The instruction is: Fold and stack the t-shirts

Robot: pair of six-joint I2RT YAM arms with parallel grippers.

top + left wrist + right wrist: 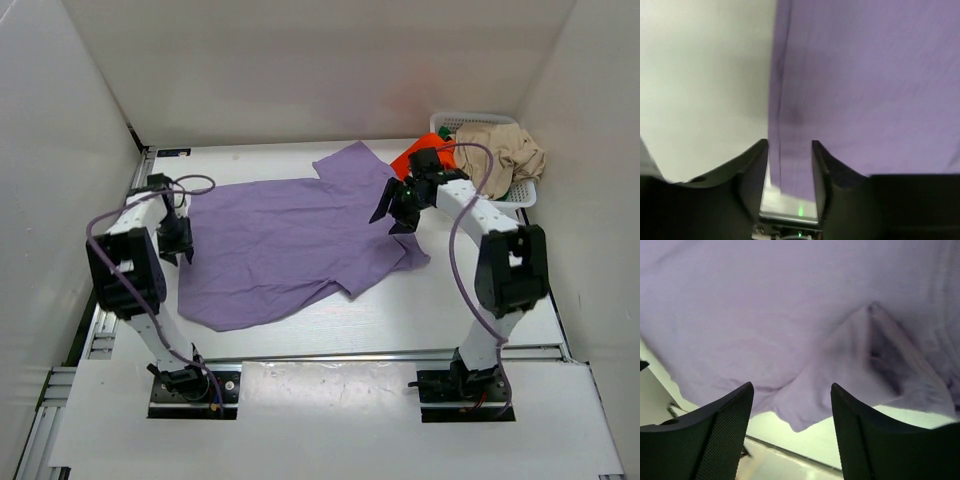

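— What are the tools doing?

— The left tool has its jaws parted. The left edge of the lavender t-shirt lies between them, and I see no pinch. The right tool is spread wide above the same shirt, with nothing in it. A small peaked fold of cloth sits just ahead of its fingers.

— How does the shirt lie?

— It is spread flat, with its long axis running across the worktop from left to right. The hem is at the left arm. The shoulders are at the right arm, with one sleeve pointing to the far side and the other to the near right.

— And the surface and the room?

— The worktop is white, with bare white walls on three sides.

— What else is there?

— A white mesh basket stands in the far right corner, just behind the right arm. A beige t-shirt is heaped over its rim. An orange-red t-shirt spills out toward the lavender sleeve, close beside the right tool.

— Is anything in the way?

— Only the right arm, which hangs over the shoulder end of the shirt.
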